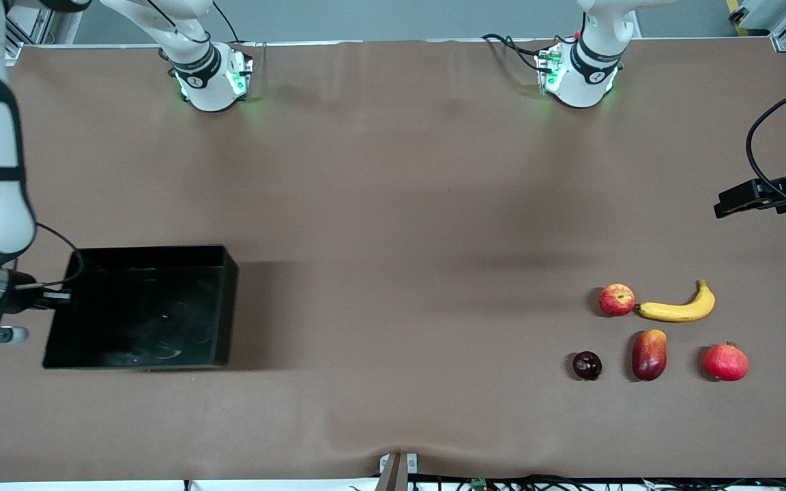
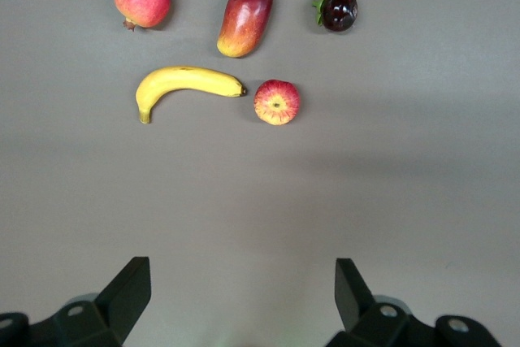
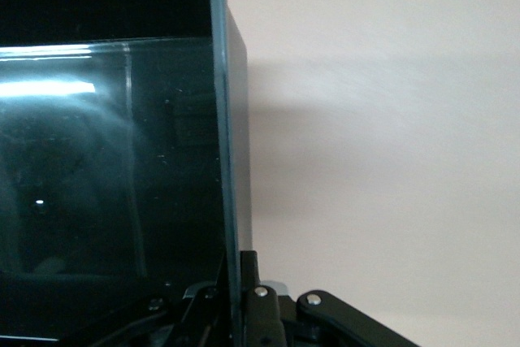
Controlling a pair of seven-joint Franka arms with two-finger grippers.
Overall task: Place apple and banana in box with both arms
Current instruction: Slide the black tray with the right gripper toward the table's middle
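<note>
The apple [image 1: 616, 299] lies on the brown table toward the left arm's end, touching the tip of the banana [image 1: 679, 308] beside it. Both show in the left wrist view, the apple [image 2: 276, 101] and the banana [image 2: 187, 83]. My left gripper [image 1: 734, 202] hangs open and empty over the table edge at that end, apart from the fruit; its fingers [image 2: 122, 294] stand wide apart. The black box [image 1: 140, 314] sits toward the right arm's end and is empty. My right gripper [image 1: 59, 297] is shut on the box's side wall [image 3: 229, 160], which runs between its fingers [image 3: 253, 290].
A red-orange mango [image 1: 649, 354], a pomegranate [image 1: 725, 362] and a small dark-maroon fruit [image 1: 587, 365] lie in a row nearer the front camera than the apple and banana. The two arm bases stand along the table's back edge.
</note>
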